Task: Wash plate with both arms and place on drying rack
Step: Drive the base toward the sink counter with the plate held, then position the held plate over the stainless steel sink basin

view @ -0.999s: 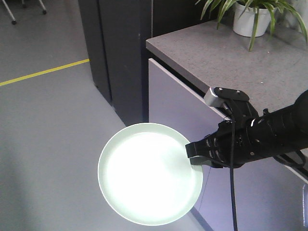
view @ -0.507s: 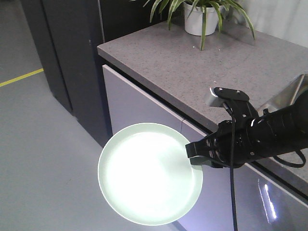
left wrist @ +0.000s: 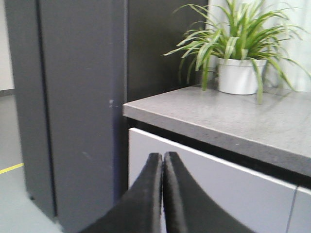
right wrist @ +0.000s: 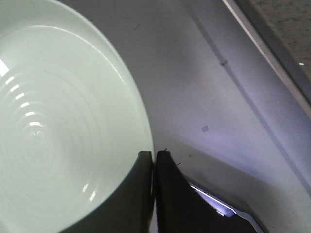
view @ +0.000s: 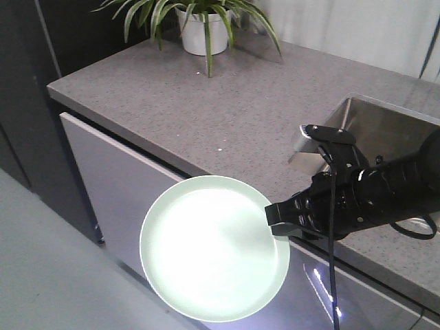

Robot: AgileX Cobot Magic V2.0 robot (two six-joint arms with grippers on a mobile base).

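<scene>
Carrying phase, by my reading: the plate [view: 213, 247] is airborne, out in front of the cabinet front [view: 96, 172], higher than the table [view: 172, 103] edge and not yet over the sink [view: 385, 130]. The right pincer [view: 273, 221] is clenched on the plate's right rim, a thin edge grip only. The right wrist view shows its two fingers pinched close with the rim between them. The left pincer [left wrist: 163, 156] is closed on nothing, fingers pressed together, facing the table end and the potted plant [view: 203, 31]. Drying rack not in view; no tap seen either.

To do it well:
- The hold is at one edge, so the plate's weight hangs off to the side. The glossy rim could pivot or slip.
- Move the wrist slowly, hold the tilt steady, and avoid sudden swings.
- Keep clear of the table edge while crossing toward the sink.
- The left pincer should open before it comes in to help at the opposite rim.
</scene>
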